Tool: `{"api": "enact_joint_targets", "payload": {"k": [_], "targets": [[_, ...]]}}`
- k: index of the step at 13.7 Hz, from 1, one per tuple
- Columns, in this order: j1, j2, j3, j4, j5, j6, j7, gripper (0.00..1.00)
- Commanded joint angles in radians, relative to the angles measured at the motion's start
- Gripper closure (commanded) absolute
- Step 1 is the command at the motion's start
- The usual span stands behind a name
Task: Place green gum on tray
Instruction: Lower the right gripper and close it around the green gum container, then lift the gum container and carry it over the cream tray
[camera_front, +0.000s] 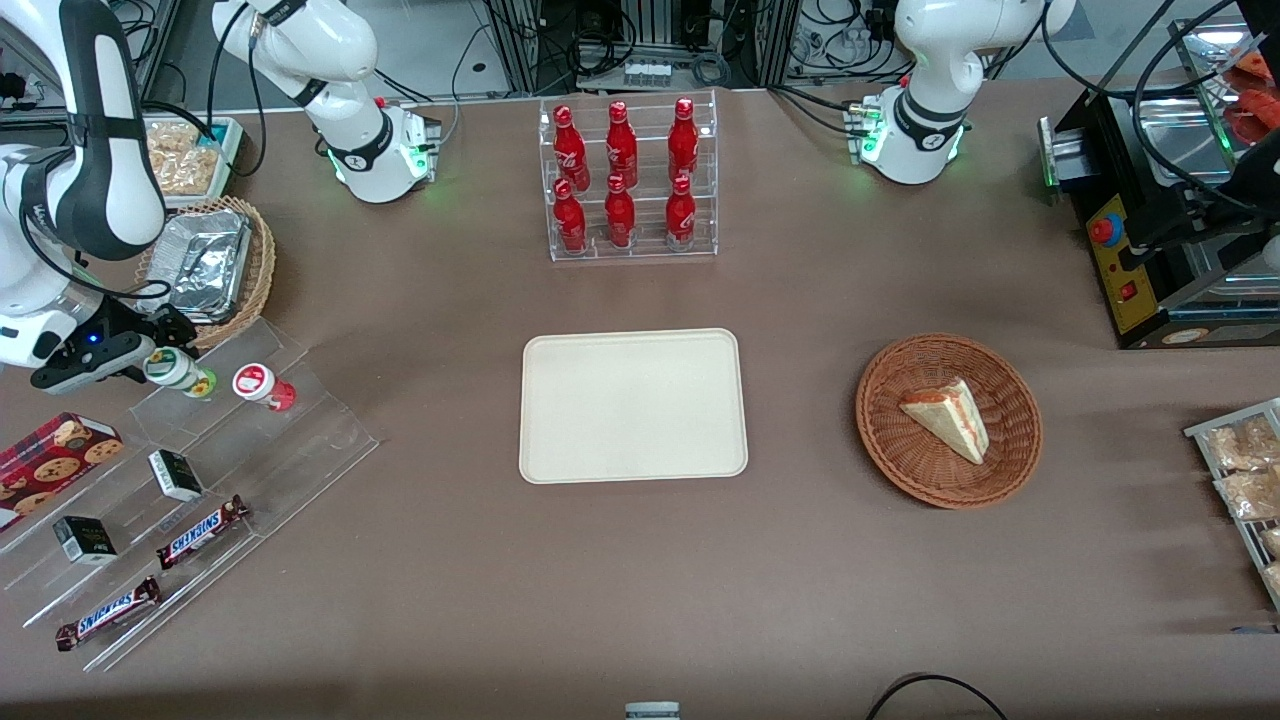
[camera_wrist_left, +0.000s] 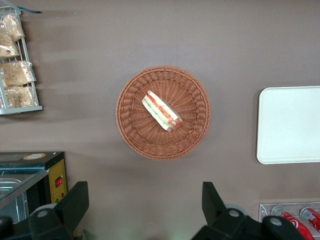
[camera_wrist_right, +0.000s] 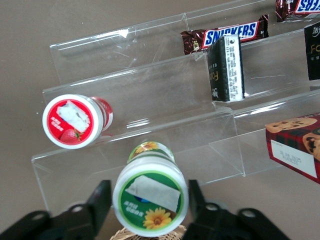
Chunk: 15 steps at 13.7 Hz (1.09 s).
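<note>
The green gum, a small bottle with a white lid bearing a green and orange mark, lies tilted on the highest step of a clear acrylic shelf at the working arm's end of the table. My gripper is at its lid end. In the right wrist view the gripper has one black finger at each side of the green gum's lid, not yet shut on it. The cream-beige tray lies bare at the table's middle, well apart from the gripper.
A red-lidded gum bottle lies beside the green one on the next step down. Lower steps hold Snickers bars and black boxes, and the highest step a cookie box. A wicker basket with a foil tray, a cola bottle rack and a sandwich basket stand around.
</note>
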Motion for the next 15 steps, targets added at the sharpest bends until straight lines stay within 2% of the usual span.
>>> {"api": "enact_joint_targets", "payload": {"k": [1,3,8,11,15], "targets": [[0.004,0.006,0.002,0.011,-0.007,0.006,-0.003,1.0],[0.004,0.015,0.005,0.054,-0.007,-0.021,0.0,1.0],[0.022,0.013,0.011,0.264,-0.003,-0.322,0.005,1.0],[0.1,0.021,0.009,0.378,0.005,-0.434,0.041,1.0],[0.226,0.016,0.011,0.424,0.005,-0.535,0.225,1.0]]}}
